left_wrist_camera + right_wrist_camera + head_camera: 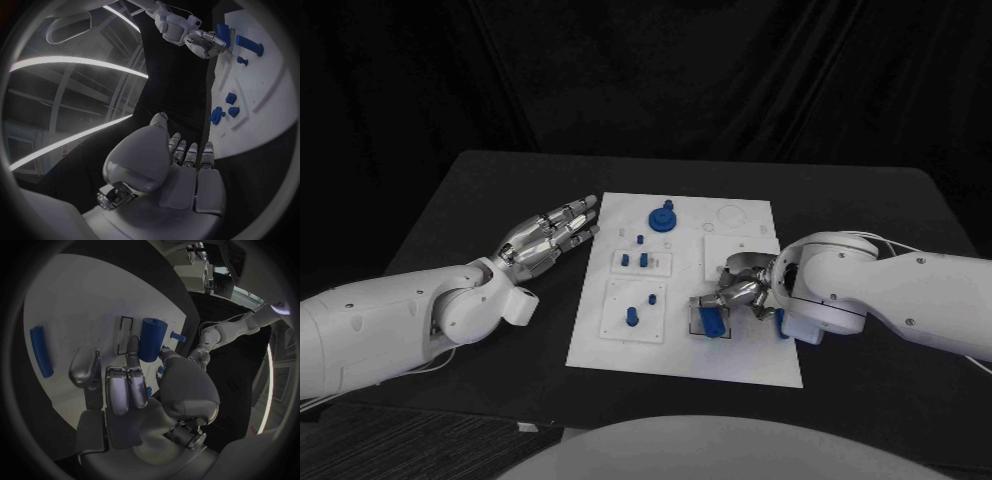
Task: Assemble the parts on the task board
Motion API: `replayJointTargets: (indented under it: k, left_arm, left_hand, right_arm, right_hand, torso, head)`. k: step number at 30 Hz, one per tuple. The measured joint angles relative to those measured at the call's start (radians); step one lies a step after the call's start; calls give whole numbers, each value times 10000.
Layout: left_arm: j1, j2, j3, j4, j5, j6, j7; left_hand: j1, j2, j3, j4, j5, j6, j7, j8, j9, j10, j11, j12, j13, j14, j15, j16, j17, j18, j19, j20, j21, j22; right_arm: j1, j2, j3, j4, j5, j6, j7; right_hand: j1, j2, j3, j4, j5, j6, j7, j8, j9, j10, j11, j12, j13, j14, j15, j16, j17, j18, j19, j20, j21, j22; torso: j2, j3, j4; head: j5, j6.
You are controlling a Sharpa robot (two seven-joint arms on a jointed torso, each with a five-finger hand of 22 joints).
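Right hand [740,293] gripped a blue cylindrical part [710,320] near the task board's [747,358] right edge. Left hand [548,232] hovered beside the board's left edge, fingers [577,212] released and extended.

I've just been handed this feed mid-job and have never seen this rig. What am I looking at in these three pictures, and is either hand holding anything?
It is a two-armed robot at a black table. The square picture looks down from its head; the two round ones come from cameras behind each wrist.

In the middle lies the white task board, with small blue parts on it, such as a round knobbed part at the far end.

The left hand hovers beside the board with its fingers stretched out, holding nothing. The right hand is over the board's near right area, and its fingers grip a blue cylinder by a framed slot.
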Motion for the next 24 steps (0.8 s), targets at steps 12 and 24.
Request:
replayJointTargets:
  k: [12, 24]
  left_arm:
    - [-23, 12, 0, -15, 0, 49, -25]
    - [-48, 17, 0, -27, 0, 98, -65]
  left_hand:
    - [26, 26, 0, 0, 0, 9, 5, 0, 1, -2, 3, 0, 0, 39, 39, 0, 0, 0, 0, 1, 0, 0]
    - [26, 26, 0, 0, 0, 76, 73, 1, 2, -68, 69, 0, 0, 39, 39, 0, 0, 0, 0, 2, 0, 0]
  right_arm:
    - [-22, 63, -2, -44, -73, 26, 2]
    - [-30, 62, -2, -54, -88, 14, 2]
  right_hand:
    - [-3, 2, 122, 125, -774, -58, -56, 0, 50, 2, -2, 0, 0, 1, -1, 0, 0, 0, 0, 0, 0, 0]
    - [-330, 330, 122, 125, -1315, -93, -23, 0, 50, 2, -3, 0, 0, 1, -1, 0, 0, 1, -1, 1, 0, 0]
  torso:
    - [0, 0, 1]
    - [-4, -1, 2]
  head:
    - [27, 0]
    - [35, 0]
